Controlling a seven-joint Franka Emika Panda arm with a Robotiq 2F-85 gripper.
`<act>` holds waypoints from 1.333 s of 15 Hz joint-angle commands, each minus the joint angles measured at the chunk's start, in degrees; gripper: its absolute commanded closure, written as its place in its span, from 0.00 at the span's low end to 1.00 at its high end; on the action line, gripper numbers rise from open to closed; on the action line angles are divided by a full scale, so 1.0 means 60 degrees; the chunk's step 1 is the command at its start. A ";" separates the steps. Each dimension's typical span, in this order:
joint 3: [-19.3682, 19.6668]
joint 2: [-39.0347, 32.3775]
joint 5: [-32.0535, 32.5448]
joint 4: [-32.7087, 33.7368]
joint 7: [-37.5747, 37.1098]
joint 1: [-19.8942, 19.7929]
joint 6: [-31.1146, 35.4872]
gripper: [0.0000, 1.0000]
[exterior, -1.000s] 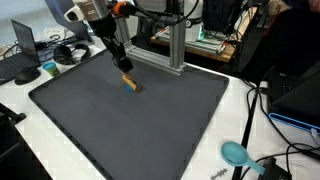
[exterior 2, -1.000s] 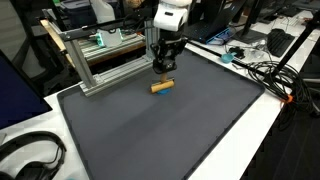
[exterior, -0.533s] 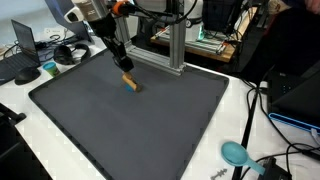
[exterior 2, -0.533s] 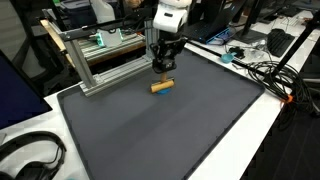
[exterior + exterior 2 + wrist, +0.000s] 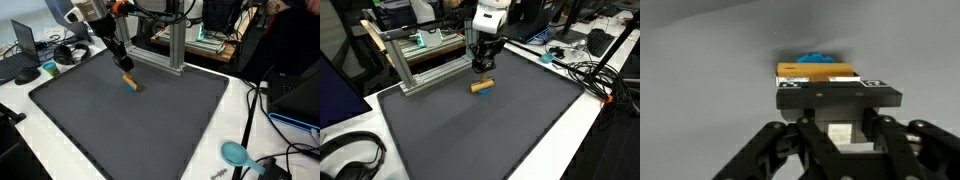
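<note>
In an exterior view there's one small orange block. It's stubby and is held above the one dark mat on the bench, toward the mat's far side. The single claw has it gripped.

In an exterior view from the opposite end, it's the same lone block, with the claw holding it from above.

Wrist view: the block looks orange with a paler stripe, and one blue bit peeks out past it. The claw fills the bottom of the view. Honestly can't tell if its fingers are apart or together.
</note>
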State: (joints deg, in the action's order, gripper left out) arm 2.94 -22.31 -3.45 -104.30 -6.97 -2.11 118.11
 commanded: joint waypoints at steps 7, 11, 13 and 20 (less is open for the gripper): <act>-0.0292 -0.0872 -0.0549 -0.0269 0.0297 -0.0059 -0.0242 0.78; -0.0296 -0.0861 -0.0531 -0.0281 0.0341 -0.0051 -0.0270 0.78; -0.0299 -0.0854 -0.0534 -0.0292 0.0358 -0.0052 -0.0278 0.78; -0.0320 -0.0843 -0.0564 -0.0308 0.0423 -0.0058 -0.0299 0.78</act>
State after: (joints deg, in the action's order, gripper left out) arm 2.77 -22.33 -3.45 -104.26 -6.03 -2.11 117.29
